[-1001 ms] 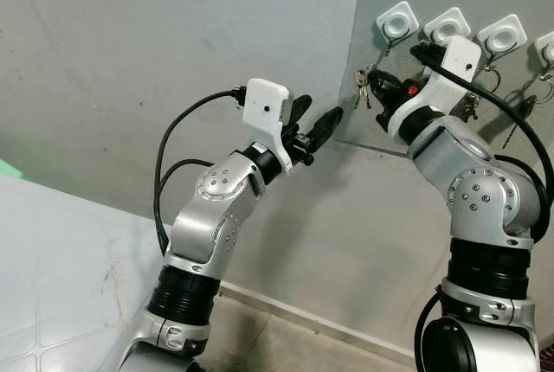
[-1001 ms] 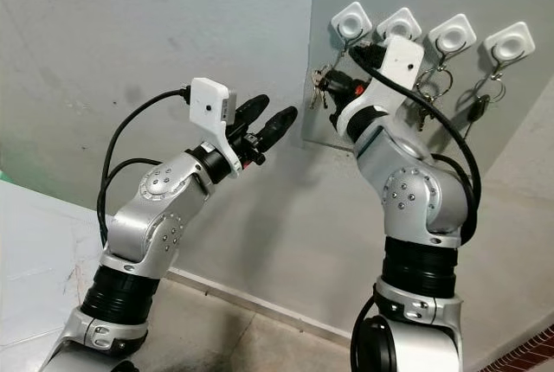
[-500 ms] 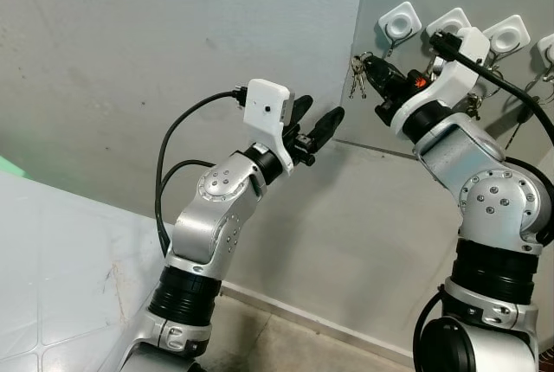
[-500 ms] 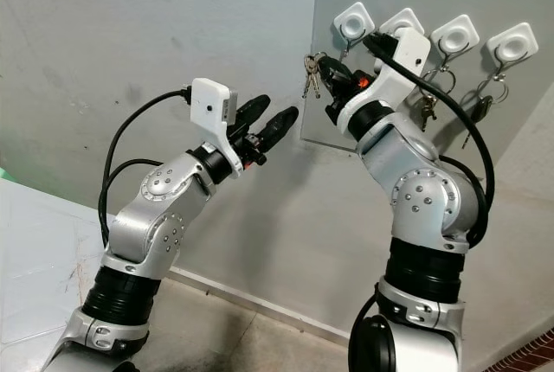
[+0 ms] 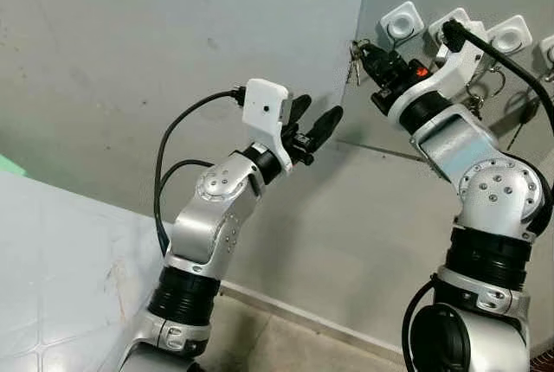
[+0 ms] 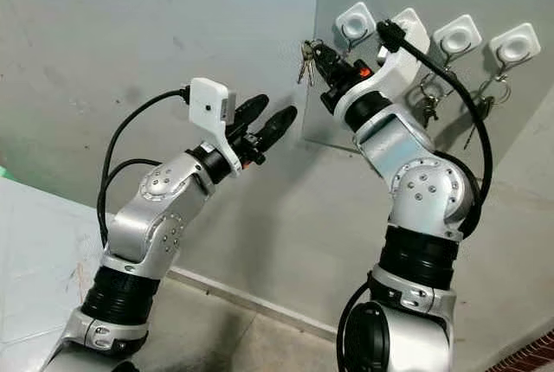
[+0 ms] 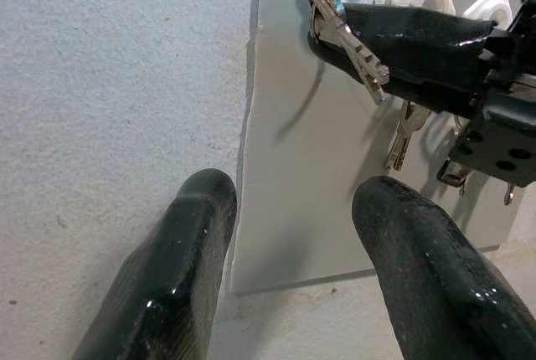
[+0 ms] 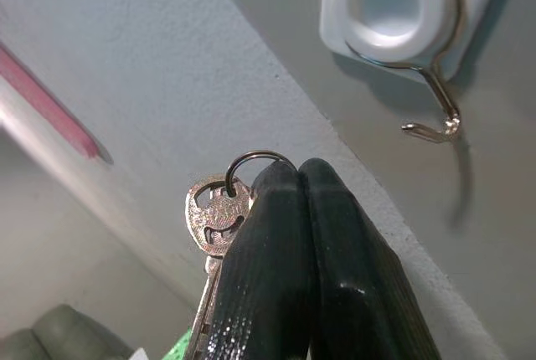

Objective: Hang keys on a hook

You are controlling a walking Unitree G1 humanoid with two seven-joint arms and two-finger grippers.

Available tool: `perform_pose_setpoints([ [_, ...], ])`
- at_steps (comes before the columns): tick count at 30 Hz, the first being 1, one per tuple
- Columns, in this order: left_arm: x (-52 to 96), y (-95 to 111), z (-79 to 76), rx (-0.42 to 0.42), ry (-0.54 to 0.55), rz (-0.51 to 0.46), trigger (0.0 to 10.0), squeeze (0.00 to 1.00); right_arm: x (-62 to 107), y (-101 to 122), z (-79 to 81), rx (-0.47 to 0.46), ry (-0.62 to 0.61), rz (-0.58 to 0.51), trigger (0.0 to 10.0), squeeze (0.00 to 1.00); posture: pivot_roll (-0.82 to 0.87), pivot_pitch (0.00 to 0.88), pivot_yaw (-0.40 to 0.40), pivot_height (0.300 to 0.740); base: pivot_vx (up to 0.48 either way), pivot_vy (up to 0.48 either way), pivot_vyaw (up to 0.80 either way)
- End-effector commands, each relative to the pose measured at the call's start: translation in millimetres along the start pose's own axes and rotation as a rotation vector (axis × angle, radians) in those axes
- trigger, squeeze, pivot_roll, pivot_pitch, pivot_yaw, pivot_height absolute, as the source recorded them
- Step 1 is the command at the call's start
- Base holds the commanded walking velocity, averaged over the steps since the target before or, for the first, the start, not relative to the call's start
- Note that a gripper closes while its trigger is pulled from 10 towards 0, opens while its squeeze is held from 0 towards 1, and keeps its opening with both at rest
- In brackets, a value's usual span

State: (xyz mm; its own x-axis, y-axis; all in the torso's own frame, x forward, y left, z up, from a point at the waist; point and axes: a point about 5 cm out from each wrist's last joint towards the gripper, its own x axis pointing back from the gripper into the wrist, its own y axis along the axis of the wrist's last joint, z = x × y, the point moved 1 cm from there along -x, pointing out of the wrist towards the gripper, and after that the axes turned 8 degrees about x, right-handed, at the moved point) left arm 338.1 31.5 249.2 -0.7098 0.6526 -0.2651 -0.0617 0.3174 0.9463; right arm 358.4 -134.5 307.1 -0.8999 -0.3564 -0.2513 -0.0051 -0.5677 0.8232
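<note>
My right gripper's (image 8: 295,177) fingers were pinched shut on the keys (image 8: 216,219), holding them near the split ring, with the bunch dangling past the fingertips. From the head camera, the keys (image 5: 353,50) hung at about eight o'clock from the leftmost hook (image 5: 400,24), near it but not on it. The wrist camera showed that hook's wire (image 8: 437,117) bare, its upturned tip at roughly two o'clock from the ring. The left gripper (image 5: 313,126) hovered lower down, at about seven o'clock from the keys, fingers spread and holding nothing.

To do this step well, I judged I should carry the ring above the wire tip, keep its opening square to it, lower until the ring seats in the bend, and only then loosen the pinch. The neighbouring hooks already carried keys (image 5: 479,95), so I'd stay left of them.
</note>
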Motion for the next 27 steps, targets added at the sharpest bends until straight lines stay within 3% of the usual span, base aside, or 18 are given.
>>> perform_pose_setpoints([
  [1,0.9,6.9,-0.9,-0.011,0.001,-0.027,10.0,0.0,-3.2,5.3,3.3,-0.022,0.009,-0.022,10.0,0.0,-0.06,0.023,-0.005,0.74,0.0,0.0,0.0],
  [14,0.3,7.0,-0.4,-0.007,0.003,-0.029,10.0,0.0,-3.0,2.0,-20.7,-0.111,-0.065,-0.043,10.0,0.0,-0.07,0.028,-0.002,0.74,0.0,0.0,0.0],
  [27,-0.3,7.1,-0.9,-0.002,0.0,-0.03,10.0,0.0,-4.7,8.5,-22.2,-0.12,-0.047,-0.076,10.0,0.0,-0.07,0.032,0.002,0.74,0.0,0.0,0.0],
])
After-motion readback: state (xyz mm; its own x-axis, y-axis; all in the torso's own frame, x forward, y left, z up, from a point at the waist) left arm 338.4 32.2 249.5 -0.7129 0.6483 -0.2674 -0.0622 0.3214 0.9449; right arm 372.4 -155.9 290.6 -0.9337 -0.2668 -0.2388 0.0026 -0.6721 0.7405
